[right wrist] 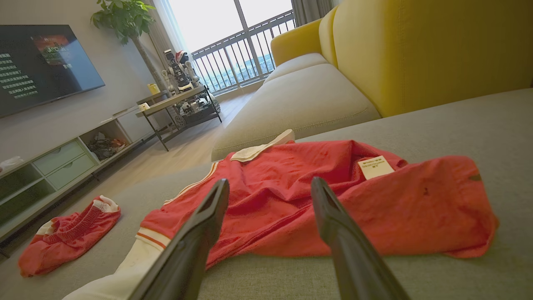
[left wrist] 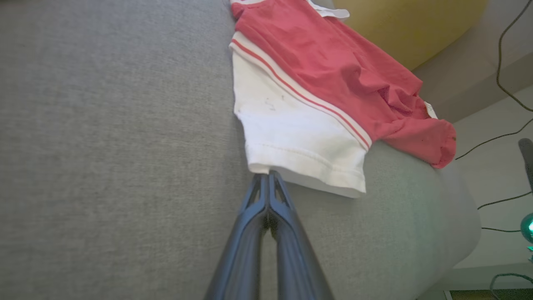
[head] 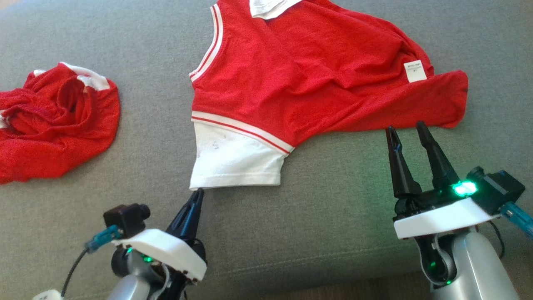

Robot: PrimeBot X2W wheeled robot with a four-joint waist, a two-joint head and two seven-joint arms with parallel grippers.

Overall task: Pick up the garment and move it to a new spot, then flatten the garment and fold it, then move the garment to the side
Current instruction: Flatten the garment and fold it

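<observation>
I am looking at the red garment (head: pixel 316 71) lying spread on the grey sofa cushion (head: pixel 333 200), white sleeve (head: pixel 237 160) nearest me. My left gripper (head: pixel 199 192) is touching the sleeve's hem with clenched jaws (cloth pinched or not, I cannot tell), while my right gripper (head: pixel 404 127) is holding its jaws released just beside the garment's near edge.

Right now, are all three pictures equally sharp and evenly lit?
Head view: soft, grainy, the green lamp on the right gripper glares. Left wrist view: the shirt looks washed-out pink. Right wrist view: crisp, but the window is blown white.
</observation>
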